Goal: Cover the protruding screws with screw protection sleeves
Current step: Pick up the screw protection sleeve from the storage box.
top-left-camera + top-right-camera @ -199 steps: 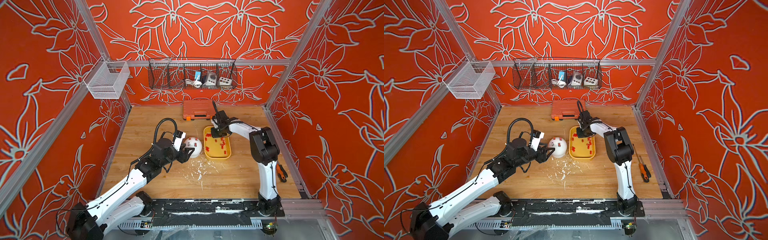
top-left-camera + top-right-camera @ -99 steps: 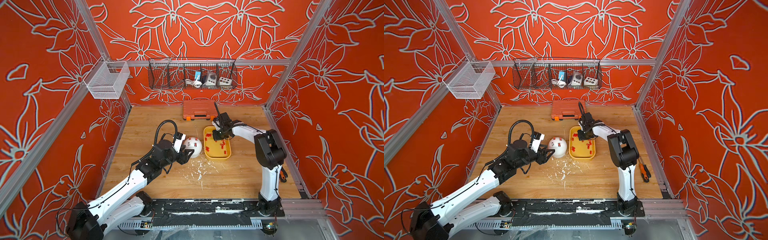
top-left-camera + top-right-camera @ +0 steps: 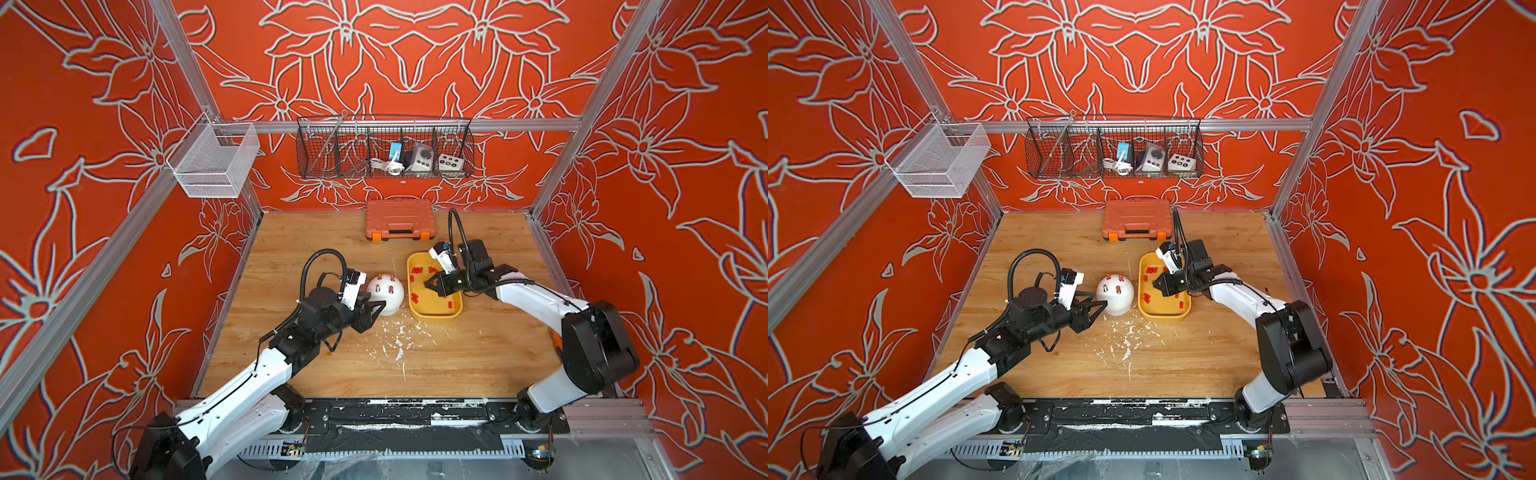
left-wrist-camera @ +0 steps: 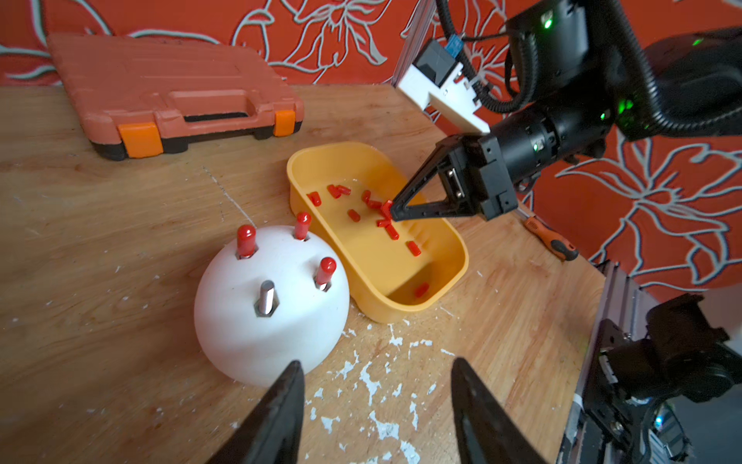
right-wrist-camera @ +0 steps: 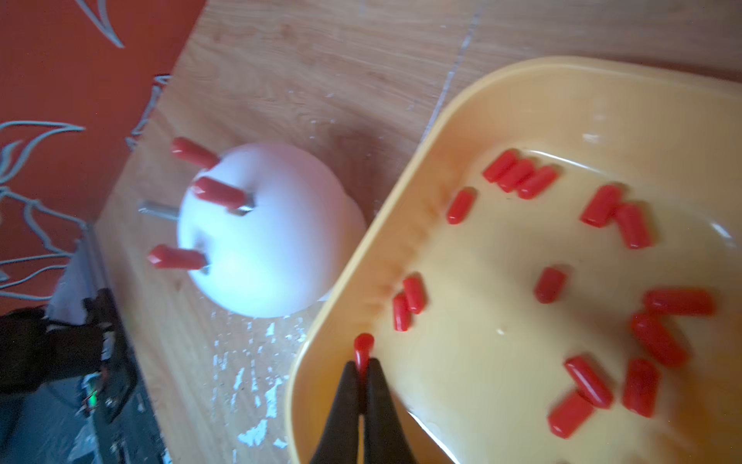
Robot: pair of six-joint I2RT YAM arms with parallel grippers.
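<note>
- Pinching one red sleeve (image 5: 363, 348) between fingertips pressed almost together, the right gripper (image 5: 363, 371) hangs over the yellow tray (image 5: 401, 225), at the rim nearest the white dome (image 5: 273, 241); the sleeve pokes out past the tips
- From the left wrist, that same gripper (image 4: 395, 213) sits above the tray floor, with the sleeve lifted clear of the ones below it
- Loose sleeves (image 5: 518, 174) lie scattered across the tray floor, some in pairs and one cluster of three side by side
- Just beside the tray, the dome rests on the wooden table (image 4: 80, 241)
- Four pins stand out of the dome: three capped screws (image 4: 246, 239) already wear red sleeves, and one bare screw (image 4: 266, 297) shows grey metal on the side facing the left arm
- Raised beside the dome, the left gripper (image 4: 376, 362) has its jaws spread wide and holds nothing; one finger (image 4: 289, 385) overlaps the dome's lower edge in view, though whether they touch cannot be told
- An orange tool case (image 3: 399, 218) lies closed by the back wall
- A screwdriver (image 4: 550, 241) lies near the table's right edge, and white flecks (image 4: 373, 381) dot the wood in front of the dome
</note>
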